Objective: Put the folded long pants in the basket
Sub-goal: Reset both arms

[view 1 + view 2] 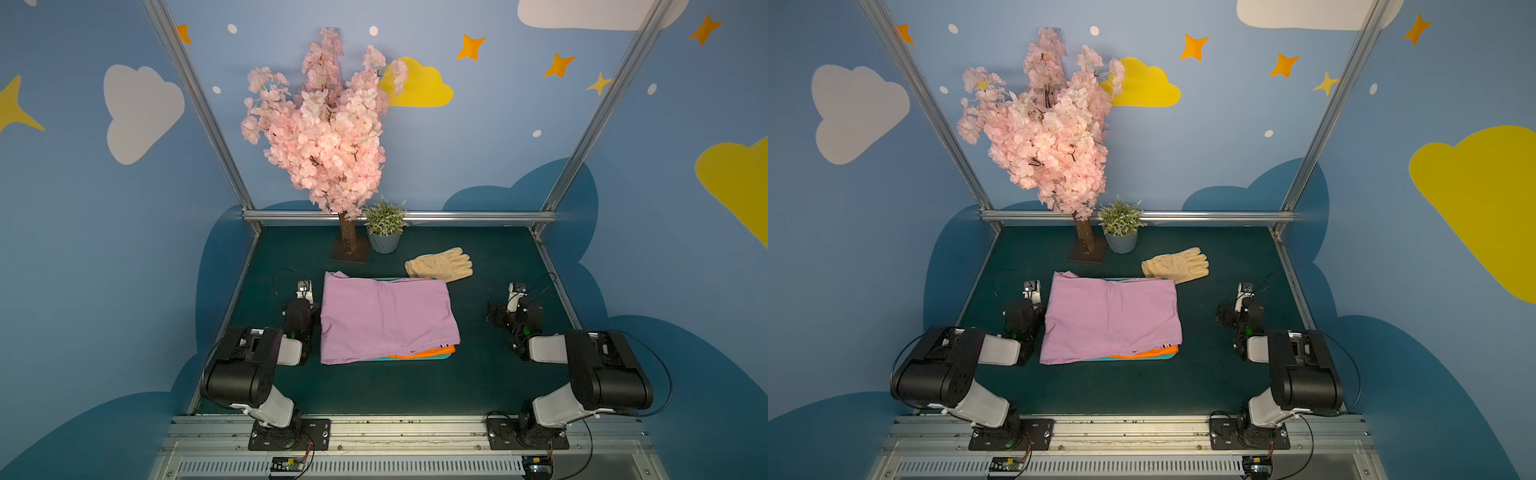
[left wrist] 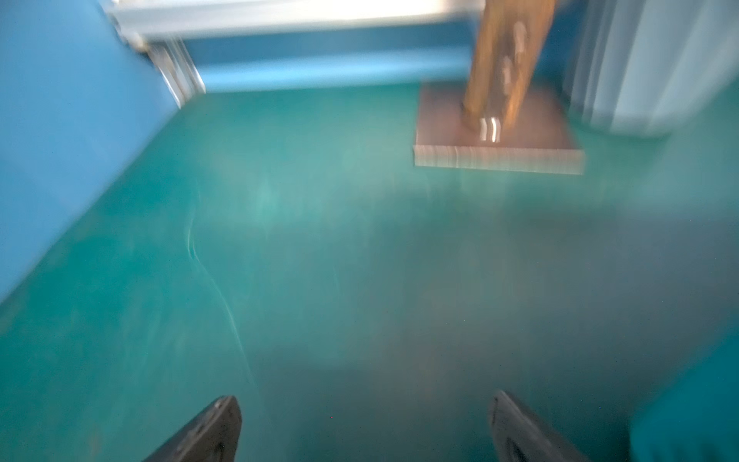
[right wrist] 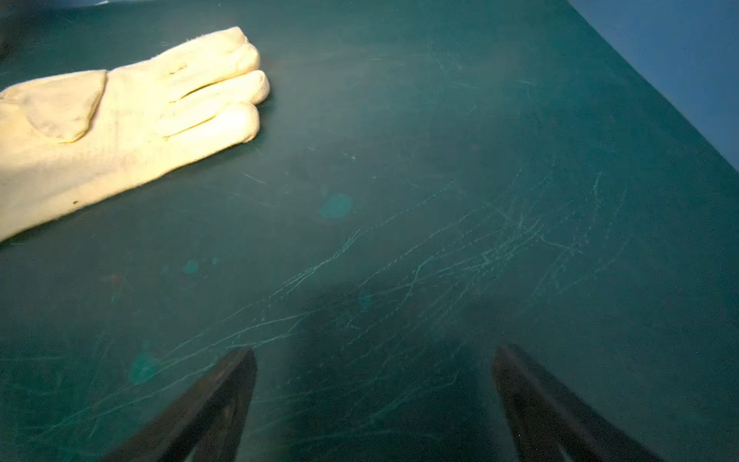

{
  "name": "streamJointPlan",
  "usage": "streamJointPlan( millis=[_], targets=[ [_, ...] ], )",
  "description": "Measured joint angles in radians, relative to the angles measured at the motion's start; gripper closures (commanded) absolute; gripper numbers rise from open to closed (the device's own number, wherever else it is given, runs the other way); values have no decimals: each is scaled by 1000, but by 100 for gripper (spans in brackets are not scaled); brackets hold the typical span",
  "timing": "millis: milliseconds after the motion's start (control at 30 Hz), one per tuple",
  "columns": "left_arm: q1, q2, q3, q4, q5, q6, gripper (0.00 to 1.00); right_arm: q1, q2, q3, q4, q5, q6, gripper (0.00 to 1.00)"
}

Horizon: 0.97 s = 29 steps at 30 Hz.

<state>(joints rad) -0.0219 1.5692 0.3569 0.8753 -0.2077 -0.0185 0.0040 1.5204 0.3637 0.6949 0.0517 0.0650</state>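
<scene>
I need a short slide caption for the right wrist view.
Open right gripper over the scratched green table, a cream glove lying nearby.

Pink blossom tree [image 1: 324, 124], upright on a square brown base [image 1: 348, 257] at the back of the dark green, scratched bench [image 1: 415, 386]. Just beside the trunk, small leafy plant [image 1: 385, 217] in a pale blue pot [image 1: 384, 243]. Cream glove [image 1: 440, 262] lying flat, apart from the pot. Behind, blue walls [image 1: 498, 145] painted with clouds and stars.
</scene>
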Motion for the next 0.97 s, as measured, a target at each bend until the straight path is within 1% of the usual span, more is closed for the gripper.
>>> streamJointPlan(
  millis=[100, 267, 400, 967],
  targets=[
    [41, -24, 35, 3, 33, -9, 0, -3, -14, 16, 60, -15, -7, 2],
    [32, -29, 32, -19, 64, -12, 0, 3, -31, 39, 33, -15, -18, 2],
    [32, -29, 32, -23, 73, -12, 0, 27, -31, 61, -1, -6, -41, 2],
    [32, -29, 32, -23, 78, -12, 0, 39, -31, 74, -65, -5, -66, 2]
  ],
)
